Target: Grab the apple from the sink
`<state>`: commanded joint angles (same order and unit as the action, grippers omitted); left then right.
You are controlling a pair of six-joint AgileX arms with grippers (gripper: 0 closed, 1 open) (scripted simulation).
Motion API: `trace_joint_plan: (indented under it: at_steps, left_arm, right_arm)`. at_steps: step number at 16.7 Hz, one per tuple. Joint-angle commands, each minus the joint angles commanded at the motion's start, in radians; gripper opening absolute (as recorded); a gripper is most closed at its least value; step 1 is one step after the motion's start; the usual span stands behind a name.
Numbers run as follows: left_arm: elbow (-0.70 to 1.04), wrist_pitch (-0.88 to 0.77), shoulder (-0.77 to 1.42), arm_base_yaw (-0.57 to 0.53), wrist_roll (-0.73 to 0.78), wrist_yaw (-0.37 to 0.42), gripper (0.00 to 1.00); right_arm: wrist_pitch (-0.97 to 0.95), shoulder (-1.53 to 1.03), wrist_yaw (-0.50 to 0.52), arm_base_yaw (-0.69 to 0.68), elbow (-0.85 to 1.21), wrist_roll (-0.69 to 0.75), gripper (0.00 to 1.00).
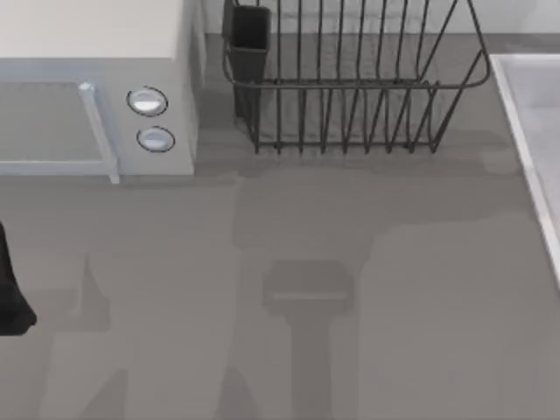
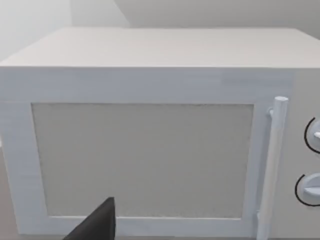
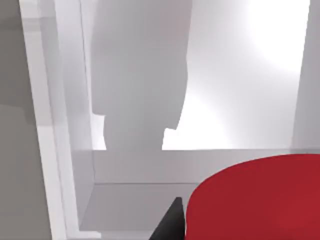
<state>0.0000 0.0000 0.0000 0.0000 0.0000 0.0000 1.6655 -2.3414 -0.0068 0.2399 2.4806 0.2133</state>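
At the apple: right gripper [image 3: 172, 222] is over the sink [image 3: 55, 165], apple [image 3: 255, 200] right against its finger; jaw state — can't tell. Next: check whether it's gripped, then raise it clear of the sink. Left arm [image 1: 10, 289] parked facing the microwave [image 2: 145, 150].

Even, soft light falls from above across the grey table [image 1: 262, 219], where broad, soft-edged arm shadows lie, one with a blocky head near the middle, and the dish rack [image 1: 350, 87] throws faint striped shade beneath its wires. In the right wrist view a strong white glare blooms on the inner wall of the sink [image 3: 270, 45], beside a tall grey shadow, and the apple [image 3: 260, 200] is flatly lit. The microwave [image 2: 150, 150] front looks pale and evenly lit.
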Motion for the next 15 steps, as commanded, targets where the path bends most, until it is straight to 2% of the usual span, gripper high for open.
trace_joint_plan:
  at_steps: [4, 11, 15]
  left_arm:
    - [0.0, 0.0, 0.0, 0.0, 0.0, 0.0, 1.0]
    - [0.0, 0.0, 0.0, 0.0, 0.0, 0.0, 1.0]
    - [0.0, 0.0, 0.0, 0.0, 0.0, 0.0, 1.0]
  right_arm:
    - [-0.057, 0.093, 0.004, -0.155, -0.156, -0.164, 0.0]
    - [-0.192, 0.32, 0.008, -0.538, -0.541, -0.54, 0.0]
    - [-0.245, 0.41, 0.008, -0.692, -0.697, -0.683, 0.0]
